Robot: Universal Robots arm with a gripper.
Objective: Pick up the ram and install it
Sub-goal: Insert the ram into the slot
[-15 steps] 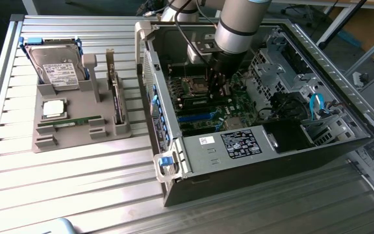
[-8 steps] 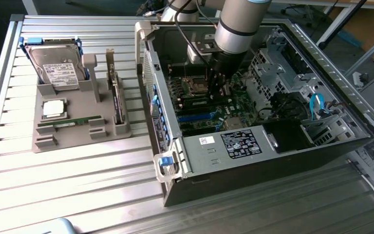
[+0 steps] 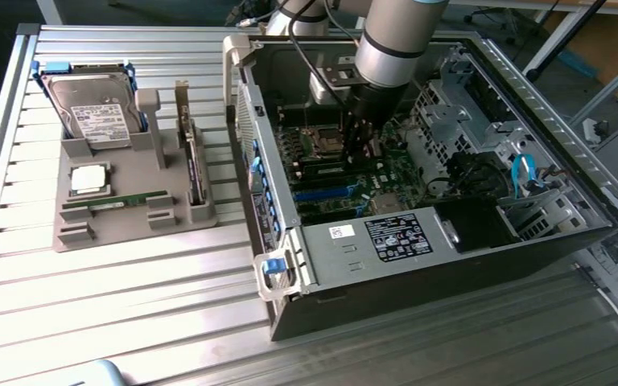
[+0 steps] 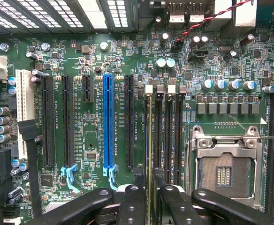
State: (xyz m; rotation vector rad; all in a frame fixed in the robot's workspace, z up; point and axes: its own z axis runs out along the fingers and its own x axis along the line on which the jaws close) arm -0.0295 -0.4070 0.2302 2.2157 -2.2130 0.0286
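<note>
My gripper point(image 3: 364, 151) reaches down into the open computer case point(image 3: 325, 257), over the motherboard's memory slots point(image 4: 167, 136) beside the empty processor socket point(image 4: 224, 171). In the wrist view a thin ram stick point(image 4: 149, 140) stands edge-on in the first memory slot and runs up between my black fingers point(image 4: 133, 201). My gripper point(image 4: 150, 199) is open, with a narrow dark gap on each side of the stick. Another green ram stick point(image 3: 116, 201) stands on its long edge in the grey holder tray point(image 3: 126, 232) at the exterior view's left.
The tray also holds a hard drive point(image 3: 94, 112), a square silver processor chip point(image 3: 89, 178) and an upright expansion card point(image 3: 193, 161). Expansion slots, one of them blue point(image 4: 108, 122), lie beside the memory slots. Cables and drive cages fill the case at the exterior view's right.
</note>
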